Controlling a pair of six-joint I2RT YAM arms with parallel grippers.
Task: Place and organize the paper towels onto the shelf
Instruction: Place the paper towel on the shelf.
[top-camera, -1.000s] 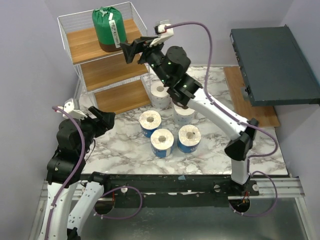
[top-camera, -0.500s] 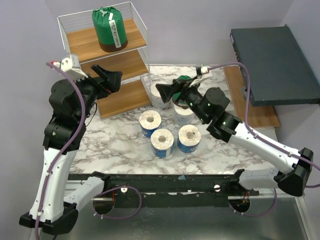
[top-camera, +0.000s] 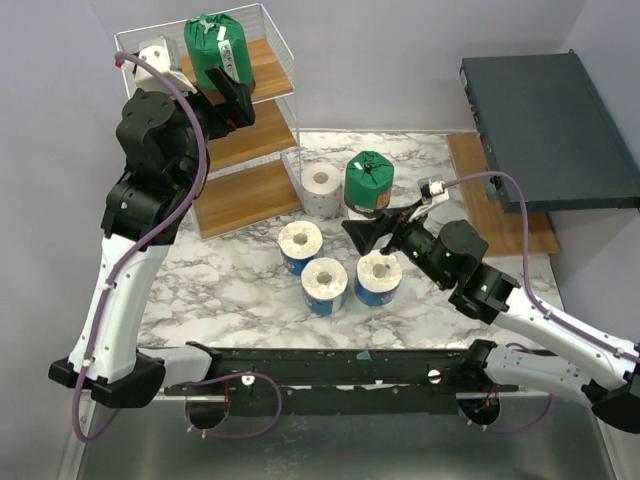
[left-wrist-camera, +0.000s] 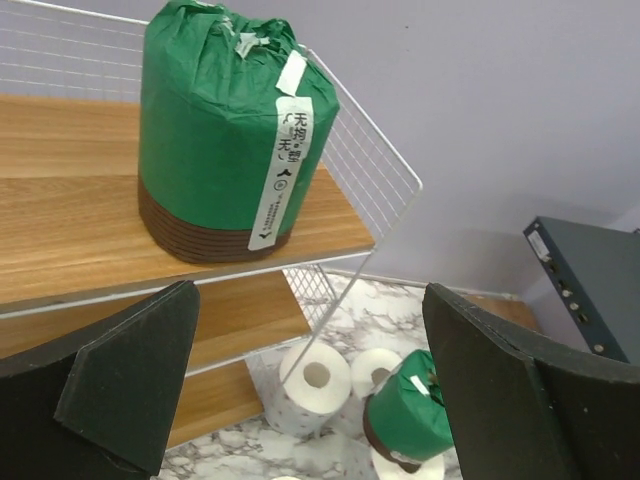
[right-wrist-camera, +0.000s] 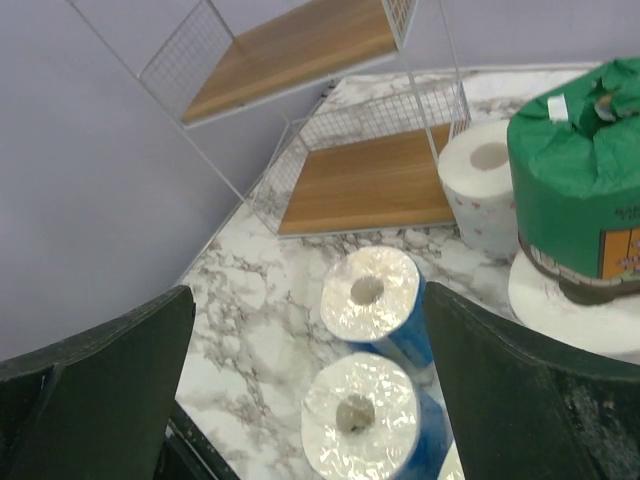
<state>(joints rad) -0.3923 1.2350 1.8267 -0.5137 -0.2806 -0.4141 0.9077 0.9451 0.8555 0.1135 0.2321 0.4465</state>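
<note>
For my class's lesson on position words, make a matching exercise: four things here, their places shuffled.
1 green-wrapped paper roll, long white label
2 green-wrapped paper roll, orange label
3 three blue-printed wrapped paper rolls
4 dark grey flat box

A far right of the scene
B top wooden board of white wire shelf
C stacked on a plain white roll
D clustered on the marble tabletop

Pairs: 1-B, 2-C, 3-D, 4-A

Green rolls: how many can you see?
2. One green roll stands on the shelf's top board; the other sits on a white roll on the table. Others may be hidden from view.
</note>
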